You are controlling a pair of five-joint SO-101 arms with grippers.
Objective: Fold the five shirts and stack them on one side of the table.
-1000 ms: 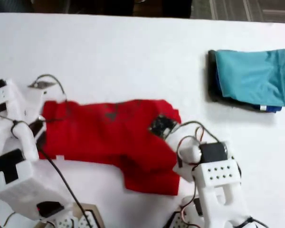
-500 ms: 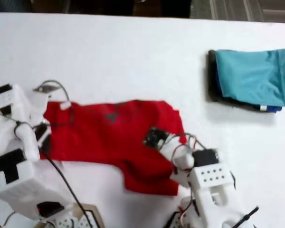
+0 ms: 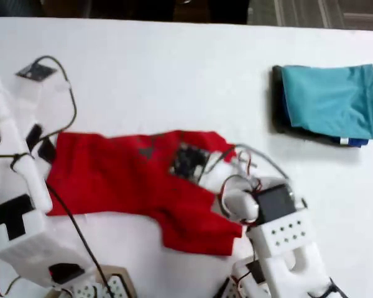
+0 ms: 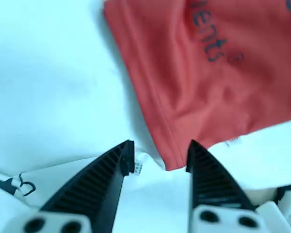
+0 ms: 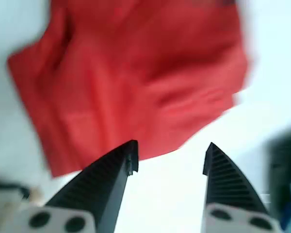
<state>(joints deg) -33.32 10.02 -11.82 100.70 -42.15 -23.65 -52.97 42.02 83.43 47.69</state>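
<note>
The red shirt, mid-frame, looks half folded. The left gripper and right gripper hang open, empty. Next, each probably must pinch an edge.

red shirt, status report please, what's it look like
Left gripper open over a corner of the red shirt. Right gripper open above its edge. Shirt rumpled mid-table, not stacked. Folded stack apart, off to one side.

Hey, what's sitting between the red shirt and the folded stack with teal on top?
Only part of the right arm: in the high view the rest of that stretch is bare white table, from the red shirt to the folded stack.
</note>
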